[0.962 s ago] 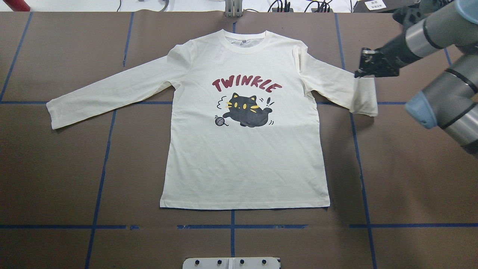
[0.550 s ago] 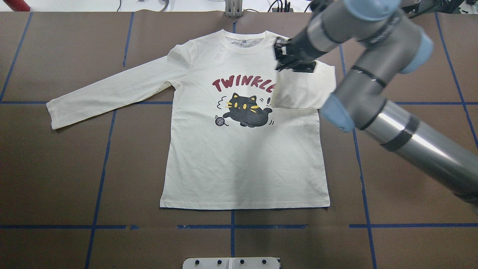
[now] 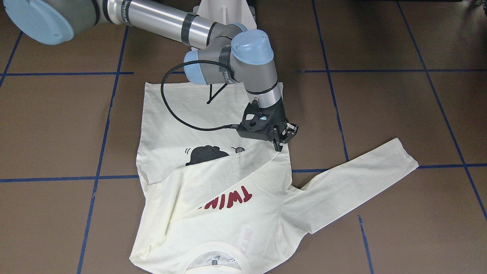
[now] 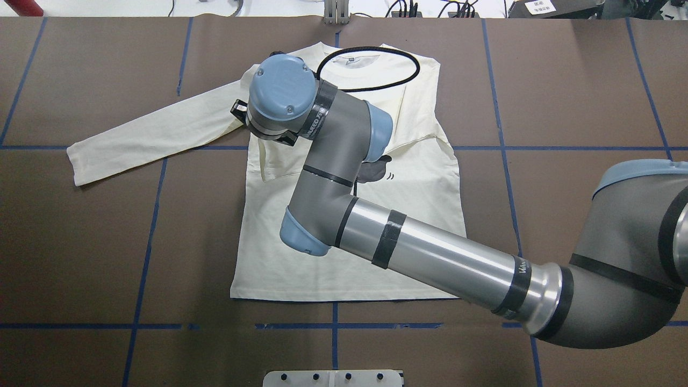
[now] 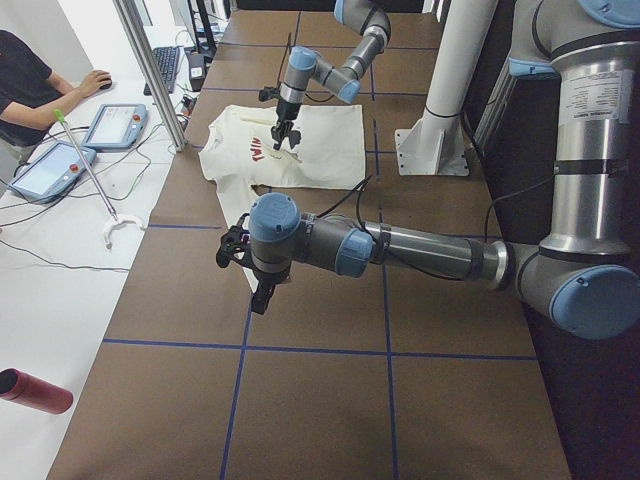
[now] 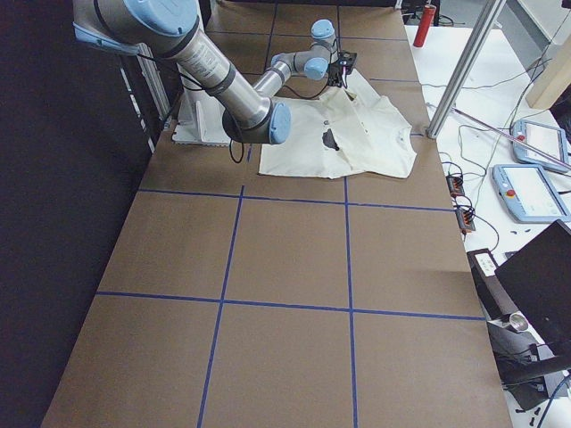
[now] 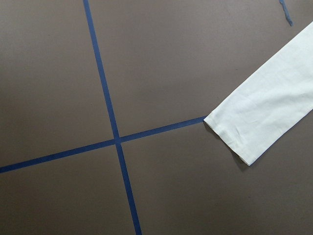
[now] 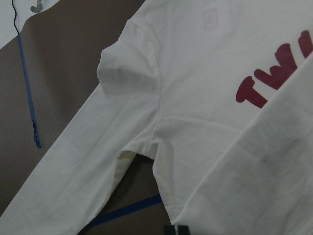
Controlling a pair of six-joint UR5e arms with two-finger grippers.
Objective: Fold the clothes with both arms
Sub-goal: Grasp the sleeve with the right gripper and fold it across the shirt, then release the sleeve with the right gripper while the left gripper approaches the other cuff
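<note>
R gripper (image 3: pixel 280 144) tight on T-shirt (image 3: pixel 228 222) cuff, sleeve across chest (L gripper (image 5: pixel 262 296): unclear)

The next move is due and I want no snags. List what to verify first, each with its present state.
1. ok: right sleeve lies across the chest.
2. ok: right gripper holds its cuff; cloth peaks at the jaws.
3. ok: left sleeve lies spread flat.
4. cannot tell: left gripper hovers near the left cuff, jaws unreadable.
5. not ok: right arm blocks the left sleeve; its wrist hangs over that armpit.
6. ok: hem runs straight.
</note>
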